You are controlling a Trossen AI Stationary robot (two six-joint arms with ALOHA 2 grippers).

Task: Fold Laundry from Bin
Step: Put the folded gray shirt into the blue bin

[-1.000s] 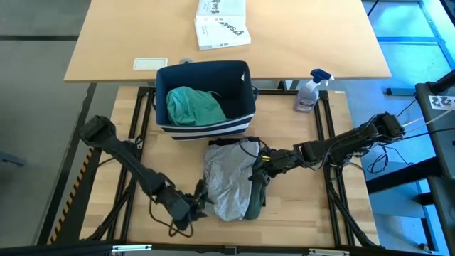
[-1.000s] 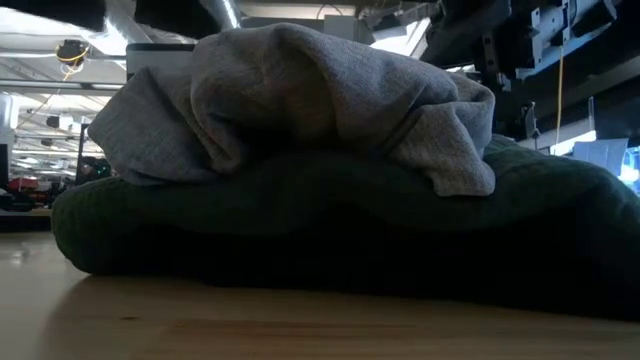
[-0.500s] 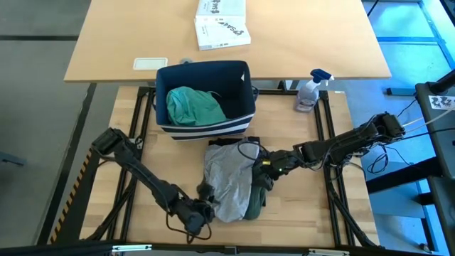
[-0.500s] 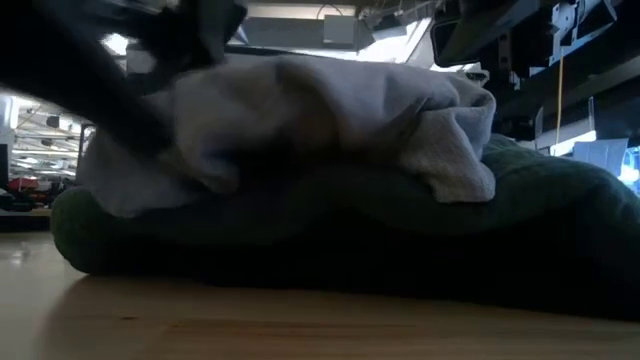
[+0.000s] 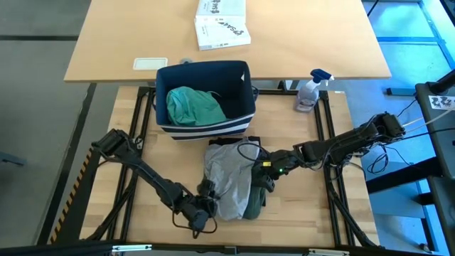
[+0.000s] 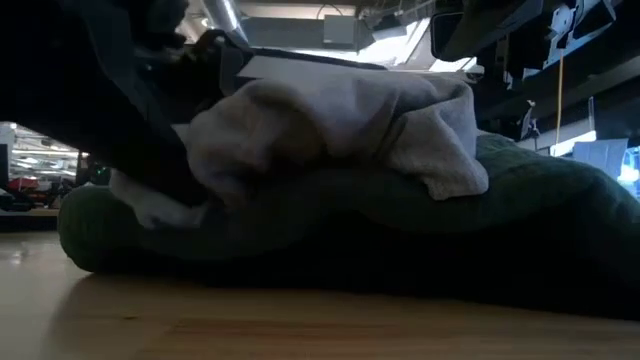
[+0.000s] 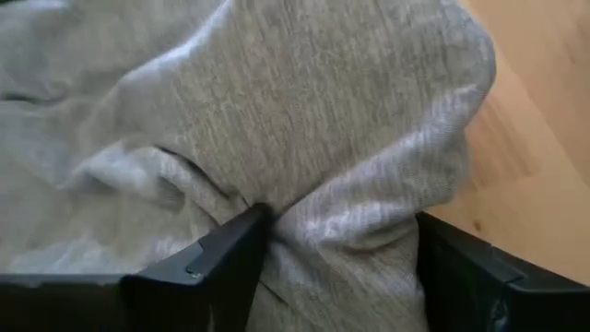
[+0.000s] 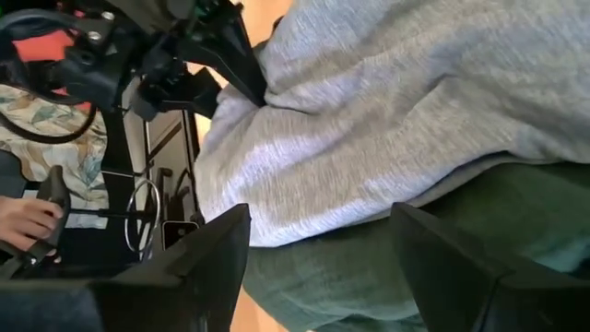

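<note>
The left tool [image 5: 206, 206], fingers wide, has just pushed into the grey garment's [image 5: 226, 178] edge, bunching it, while the right tool [image 5: 264, 178] waits wide beside it, so folding begins.

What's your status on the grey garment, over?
Left tool open, straddling grey garment edge. Right tool open at its far side. Dark green garment underneath. Nothing blocking.

Two dark, jointed arms trailing black cables, each end effector with flat black fingers [image 7: 217, 263].
</note>
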